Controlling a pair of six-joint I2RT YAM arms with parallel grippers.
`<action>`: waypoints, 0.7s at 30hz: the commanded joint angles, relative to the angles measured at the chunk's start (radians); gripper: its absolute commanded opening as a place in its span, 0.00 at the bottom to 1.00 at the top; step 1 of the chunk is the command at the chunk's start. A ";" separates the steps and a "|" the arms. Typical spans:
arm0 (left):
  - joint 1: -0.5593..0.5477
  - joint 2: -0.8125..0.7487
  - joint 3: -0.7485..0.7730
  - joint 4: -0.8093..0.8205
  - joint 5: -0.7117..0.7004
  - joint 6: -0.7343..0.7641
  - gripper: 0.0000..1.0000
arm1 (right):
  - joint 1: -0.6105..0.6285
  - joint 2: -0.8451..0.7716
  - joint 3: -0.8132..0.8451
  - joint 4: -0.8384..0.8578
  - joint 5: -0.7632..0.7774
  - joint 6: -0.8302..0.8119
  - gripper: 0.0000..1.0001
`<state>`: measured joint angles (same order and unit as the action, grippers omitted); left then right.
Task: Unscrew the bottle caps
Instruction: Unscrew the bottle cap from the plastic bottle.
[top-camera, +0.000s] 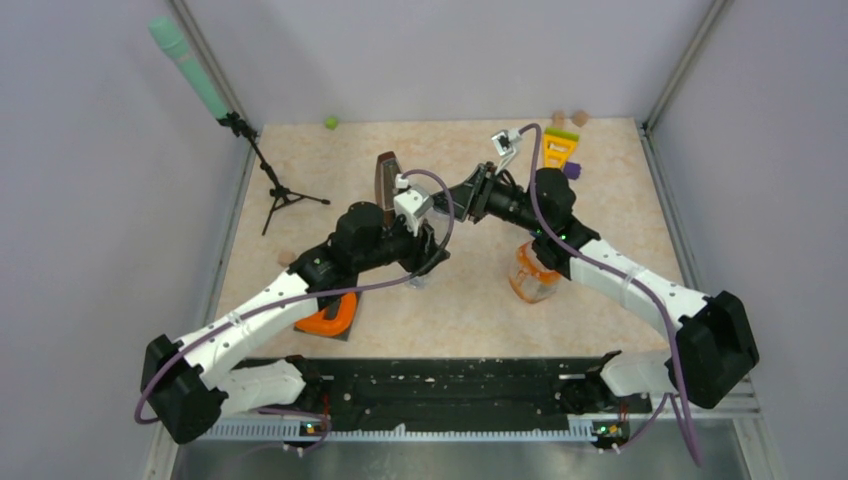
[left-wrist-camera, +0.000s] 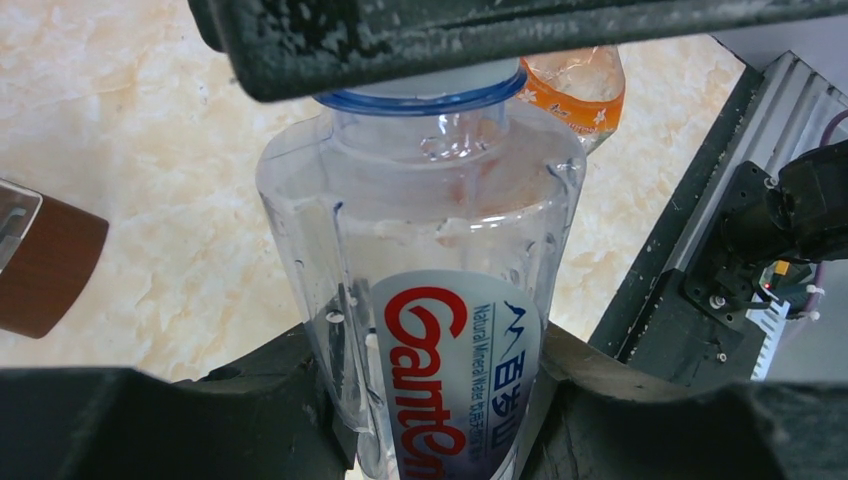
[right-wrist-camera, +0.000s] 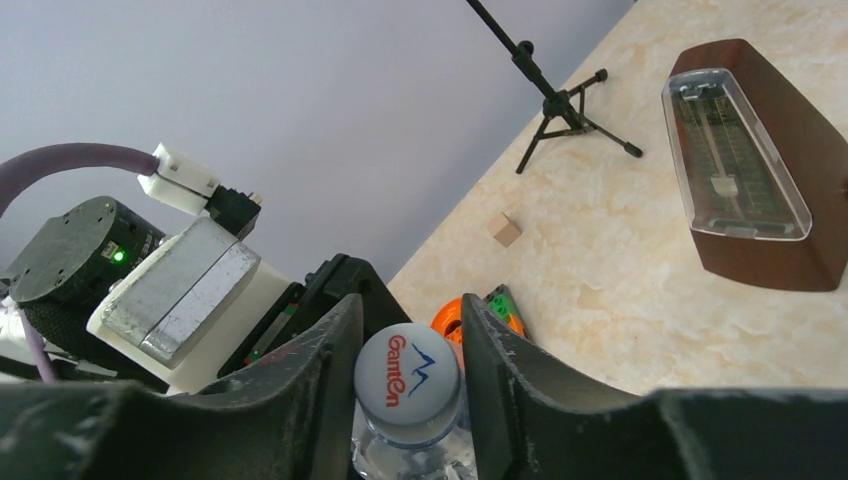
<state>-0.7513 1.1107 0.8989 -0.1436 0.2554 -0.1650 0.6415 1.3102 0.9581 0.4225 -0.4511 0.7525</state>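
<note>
Bottle (left-wrist-camera: 420, 230) — clear, ribbed, red-lettered — topped by white cap (right-wrist-camera: 408, 385).

Left arm (top-camera: 250, 322) and right arm (top-camera: 640, 288): white links, black joints, purple cables (right-wrist-camera: 70, 158); black textured fingers (right-wrist-camera: 310, 400); green indicator light (right-wrist-camera: 119, 256).

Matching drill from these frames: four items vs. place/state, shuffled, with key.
1. labelled bottle
2. logo cap
3. metronome
4. orange-tinted bottle

A. brown, lying on its back, ungripped
B. between the fingers of the right gripper
C. body clamped by the left gripper
D. behind the clamped one, left wrist view

Pairs: 1-C, 2-B, 3-A, 4-D
</note>
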 joint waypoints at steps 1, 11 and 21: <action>-0.018 0.000 0.035 0.052 -0.007 0.006 0.00 | 0.009 0.008 0.015 0.066 -0.003 0.029 0.37; -0.020 -0.020 0.011 0.125 -0.047 -0.016 0.00 | 0.008 0.014 -0.008 0.075 -0.039 0.026 0.00; -0.019 -0.066 -0.016 0.173 -0.092 -0.019 0.07 | 0.007 -0.057 -0.064 0.053 0.020 0.004 0.00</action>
<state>-0.7696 1.1072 0.8860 -0.1162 0.2050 -0.1795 0.6441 1.2964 0.9180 0.4850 -0.4446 0.7628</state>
